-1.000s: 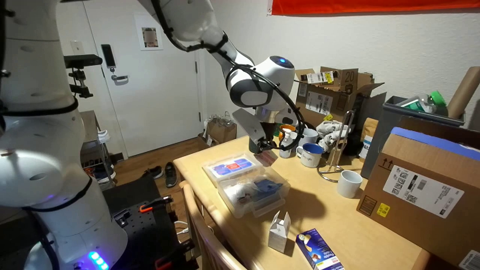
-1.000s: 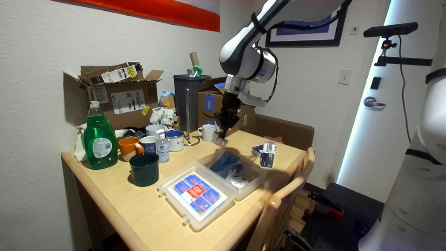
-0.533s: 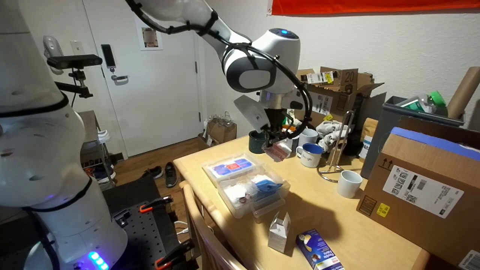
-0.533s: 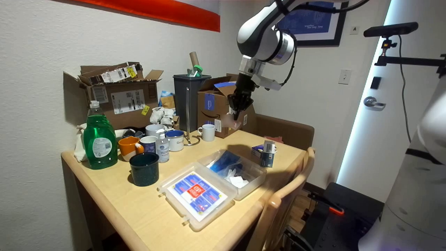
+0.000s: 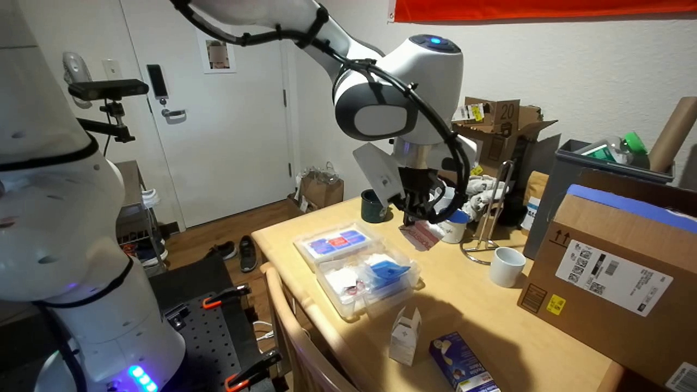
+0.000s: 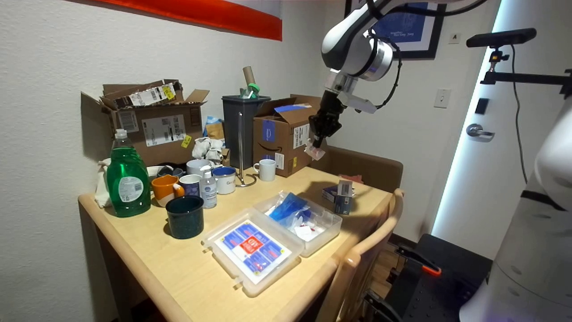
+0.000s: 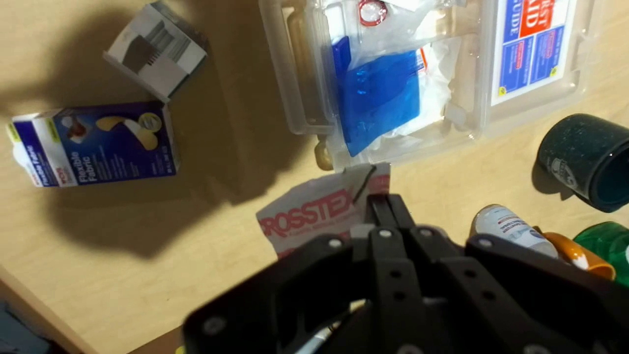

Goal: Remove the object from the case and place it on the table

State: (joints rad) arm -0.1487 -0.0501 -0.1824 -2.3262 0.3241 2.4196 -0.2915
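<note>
Robot tool [image 7: 389, 202], clamped on a small paper pkt [image 7: 314, 209] w/ red lettering, hangs over a tan wood counter [image 6: 178, 270]. Pkt is in mid-air, apart from the clear plastic case [image 6: 326, 237], which lies open on the counter w/ a blue pkg [image 7: 381, 96] & white items [image 5: 342, 279] inside. Nearby, also on the counter: "Flexible Fabric" box [image 7: 113, 142] lying flat, sm. upright carton [image 5: 404, 342], dk. green mug [image 6: 184, 221].

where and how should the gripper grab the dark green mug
Probably by the rim, coming straight down on the side facing the first-aid case, one finger inside: the dark green mug stands upright, mouth open upward. The open lid there lies flat, below the rim, while the clear pump bottle stands near another side. The gripper must first release the red-lettered packet it holds.
</note>
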